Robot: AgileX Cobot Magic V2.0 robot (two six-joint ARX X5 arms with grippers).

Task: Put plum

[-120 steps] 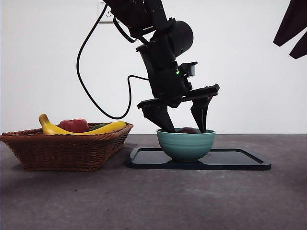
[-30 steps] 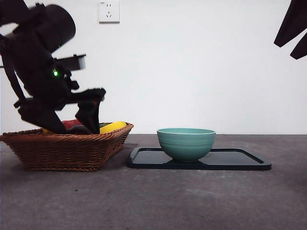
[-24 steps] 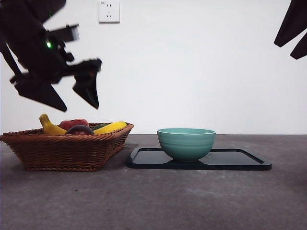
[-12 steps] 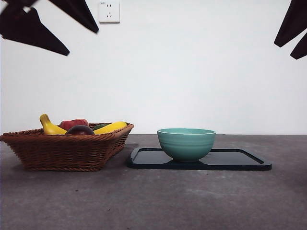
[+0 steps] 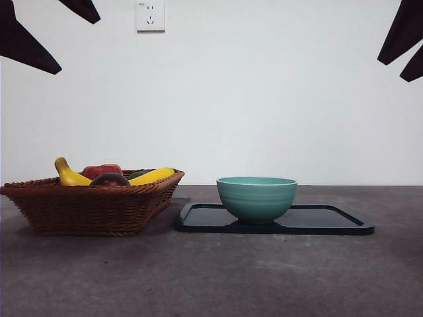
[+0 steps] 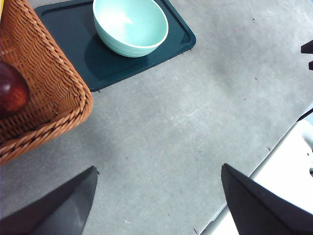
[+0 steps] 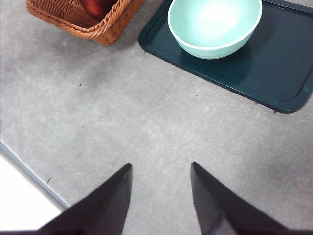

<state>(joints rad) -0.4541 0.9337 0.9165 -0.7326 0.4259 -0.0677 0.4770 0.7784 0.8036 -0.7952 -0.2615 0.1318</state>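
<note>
The plum [image 5: 110,179] lies in the wicker basket [image 5: 92,208] at the left, in front of the banana and a red fruit. It also shows in the left wrist view [image 6: 11,93], against the basket's wall. My left gripper [image 5: 79,46] is open and empty, high at the top left corner, well above the basket; its jaws stand wide apart in its wrist view [image 6: 159,169]. My right gripper [image 5: 390,71] waits at the top right corner, open and empty [image 7: 161,165]. The teal bowl [image 5: 256,197] is empty.
The bowl stands on a dark tray [image 5: 330,221] right of the basket. A yellow banana [image 5: 151,176] and a red fruit [image 5: 102,170] lie in the basket. A wall socket [image 5: 150,15] is on the white wall. The table's edge [image 6: 274,161] shows nearby.
The left gripper was at the bowl with the plum in it, then at the basket. It has risen to the top left corner. The plum now lies in the basket.
</note>
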